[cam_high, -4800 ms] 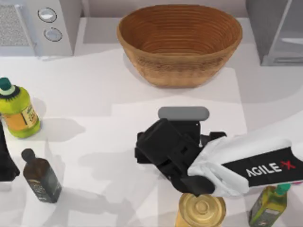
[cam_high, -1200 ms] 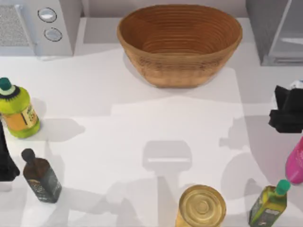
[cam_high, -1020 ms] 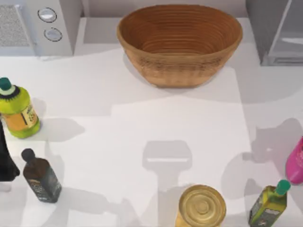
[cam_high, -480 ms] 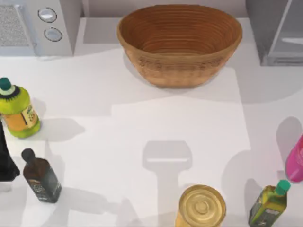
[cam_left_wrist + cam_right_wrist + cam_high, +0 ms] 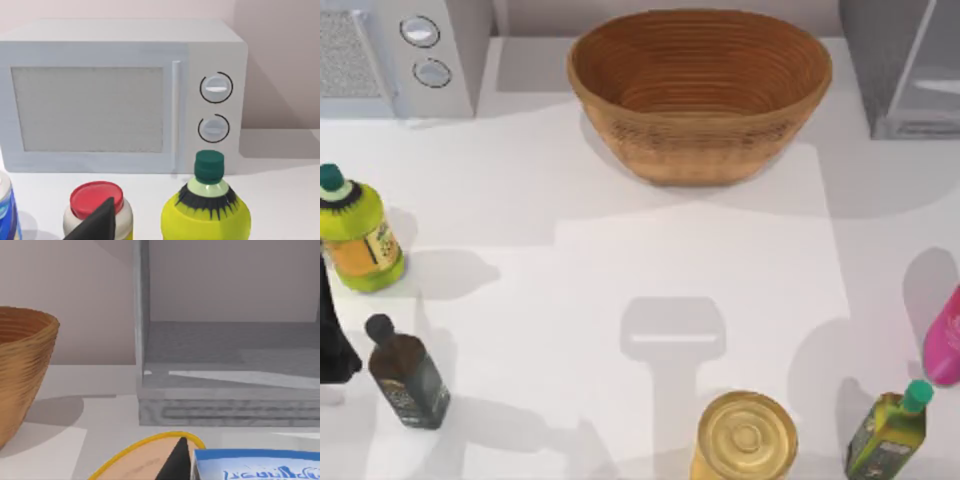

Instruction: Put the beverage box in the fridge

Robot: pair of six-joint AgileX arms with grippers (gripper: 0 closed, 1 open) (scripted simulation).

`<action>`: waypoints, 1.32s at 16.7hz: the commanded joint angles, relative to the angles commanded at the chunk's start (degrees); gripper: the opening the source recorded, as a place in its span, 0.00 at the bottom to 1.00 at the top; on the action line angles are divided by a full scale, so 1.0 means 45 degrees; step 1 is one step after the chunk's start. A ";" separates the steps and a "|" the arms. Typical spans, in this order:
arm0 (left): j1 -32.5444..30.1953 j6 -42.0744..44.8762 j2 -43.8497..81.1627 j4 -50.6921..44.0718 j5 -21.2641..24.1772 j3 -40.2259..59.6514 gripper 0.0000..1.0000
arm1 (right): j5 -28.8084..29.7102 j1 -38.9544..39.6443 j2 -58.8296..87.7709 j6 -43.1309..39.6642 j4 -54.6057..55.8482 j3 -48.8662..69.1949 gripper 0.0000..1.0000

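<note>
One step in hand, judging by the layout: carrying the milk carton toward the fridge, placing not yet done.

Nearest in the right wrist view: blue-and-white milk carton lifted clear of the surface, pressed against the dark tip of the right tool. Apparently pinched by that tool, though with one side of the grip hidden behind the carton. Just beyond and lower down, a tan disc with a yellow rim. Farther on, bare surface, then the fridge with its grey compartment open and facing the carton. Basket off to one side, nearer than the fridge and well apart from the carton.

From above, fridge at the back corner to the right of the basket.

Left tool parked far to the left of the basket, by the yellow bottle and facing the microwave; spread or pressed together, cannot tell.

Next move, as a judgement: straight travel forward away from the basket, carton held level and high enough to clear the ribbed lower lip of the fridge. Then lowering onto the compartment floor, and letting go only once the carton is resting there. Main risk: clipping the upright side wall nearest the basket.
</note>
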 joint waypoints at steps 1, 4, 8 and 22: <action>0.0000 0.0000 0.0000 0.0000 0.0000 0.0000 1.00 | -0.0052 -0.0041 0.0263 -0.0050 0.0126 0.0088 0.00; 0.0000 0.0000 0.0000 0.0000 0.0000 0.0000 1.00 | -0.0323 -0.0287 0.1866 -0.0218 0.0950 0.0698 0.00; 0.0000 0.0000 0.0000 0.0000 0.0000 0.0000 1.00 | -0.0863 -0.0845 0.5863 -0.0217 0.3137 0.2430 0.00; 0.0000 0.0000 0.0000 0.0000 0.0000 0.0000 1.00 | -0.2880 -0.3104 2.5368 -0.0226 1.2901 1.0326 0.00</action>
